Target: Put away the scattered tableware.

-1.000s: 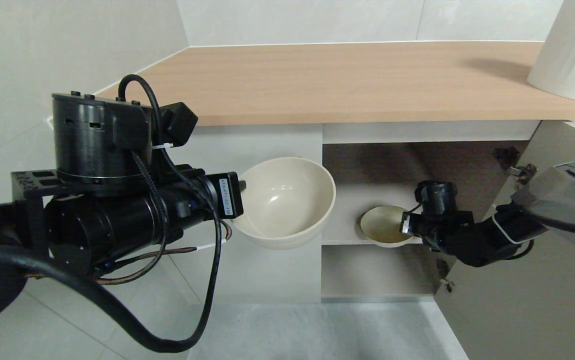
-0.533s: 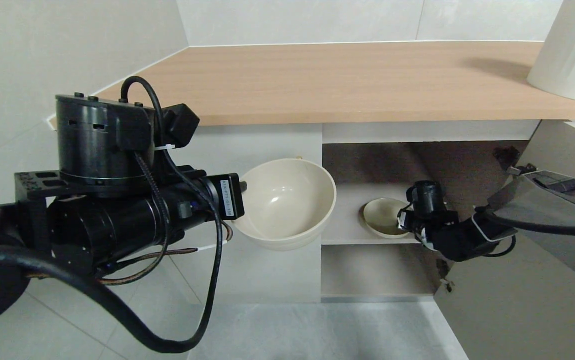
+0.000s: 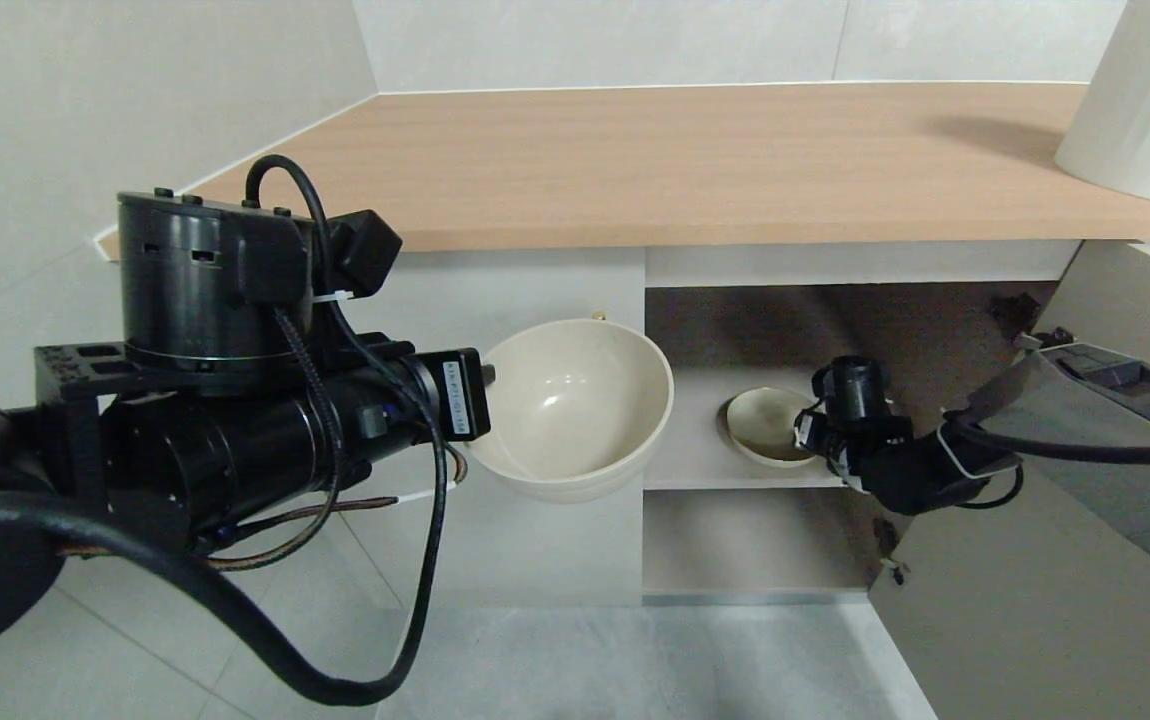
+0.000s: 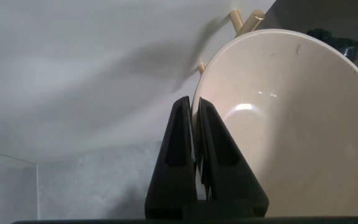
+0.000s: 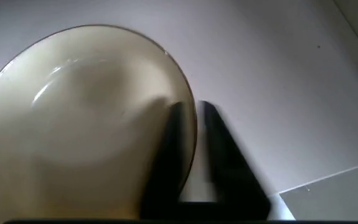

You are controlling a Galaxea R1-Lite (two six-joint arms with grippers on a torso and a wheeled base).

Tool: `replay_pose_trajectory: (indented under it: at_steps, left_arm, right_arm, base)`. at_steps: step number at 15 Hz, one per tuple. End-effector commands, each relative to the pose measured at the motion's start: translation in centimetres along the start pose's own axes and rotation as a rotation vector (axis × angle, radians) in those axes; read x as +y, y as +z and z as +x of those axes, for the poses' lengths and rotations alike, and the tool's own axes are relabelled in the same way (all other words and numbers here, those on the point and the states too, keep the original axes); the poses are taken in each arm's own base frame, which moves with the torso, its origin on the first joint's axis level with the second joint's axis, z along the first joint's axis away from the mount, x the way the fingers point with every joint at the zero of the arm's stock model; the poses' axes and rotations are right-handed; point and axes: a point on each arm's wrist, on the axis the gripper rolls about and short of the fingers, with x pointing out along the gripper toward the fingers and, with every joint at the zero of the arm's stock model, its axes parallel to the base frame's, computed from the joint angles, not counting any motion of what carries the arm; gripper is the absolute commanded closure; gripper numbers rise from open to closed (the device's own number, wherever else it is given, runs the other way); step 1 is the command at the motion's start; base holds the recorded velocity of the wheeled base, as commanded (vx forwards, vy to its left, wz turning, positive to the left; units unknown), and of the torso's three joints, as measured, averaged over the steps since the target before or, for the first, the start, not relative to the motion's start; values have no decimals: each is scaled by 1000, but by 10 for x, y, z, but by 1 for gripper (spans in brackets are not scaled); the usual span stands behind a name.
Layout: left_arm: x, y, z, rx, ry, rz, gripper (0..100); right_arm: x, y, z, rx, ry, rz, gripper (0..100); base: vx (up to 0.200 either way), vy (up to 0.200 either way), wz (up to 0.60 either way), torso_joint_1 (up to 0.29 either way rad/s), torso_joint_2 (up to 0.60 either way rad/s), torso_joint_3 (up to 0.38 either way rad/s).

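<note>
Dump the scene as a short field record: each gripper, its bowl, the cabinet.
left gripper: shut on the rim of the large bowl, held in front of the closed door
right gripper: opening at the rim of the small bowl, inside the cabinet over the middle shelf
small bowl touching shelf: cannot tell
open door: swung out on the robot's right
counter: wooden

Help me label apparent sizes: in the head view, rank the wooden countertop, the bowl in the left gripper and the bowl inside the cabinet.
1. Wooden countertop, largest by far.
2. Large bowl, pinched by the left gripper; nearer the camera, so its true size is unsure.
3. Small bowl at the right gripper, inside the cabinet.
</note>
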Motion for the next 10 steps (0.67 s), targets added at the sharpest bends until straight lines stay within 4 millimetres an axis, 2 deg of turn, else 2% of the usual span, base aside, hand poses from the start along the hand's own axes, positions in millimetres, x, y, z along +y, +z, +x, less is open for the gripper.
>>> replay_pose_trajectory:
  at_steps: [1,3,5,7,10]
  left_arm:
    - [0,0,0,1,0,0,100]
    - [0,0,0,1,0,0,100]
    - [-5,-5,0,16,-16,10,100]
    - [-13,-14,1,44,-41,28,100]
    - [-27,-36,14,121,-66,72,100]
  right_arm:
    - [1,4,0,-10,3,16,0]
    - [1,6,-2,-16,7,31,0]
    - [-1,26,-24,-39,28,42,0]
    - [3,38,-64,-24,99,25,0]
    - [5,56,-135,23,229,-28,0]
  base:
    - [0,0,0,0,0,0]
    - [0,0,0,0,0,0]
    - [0,0,0,0,0,0]
    - [0,0,0,0,0,0]
    - [0,0,0,0,0,0]
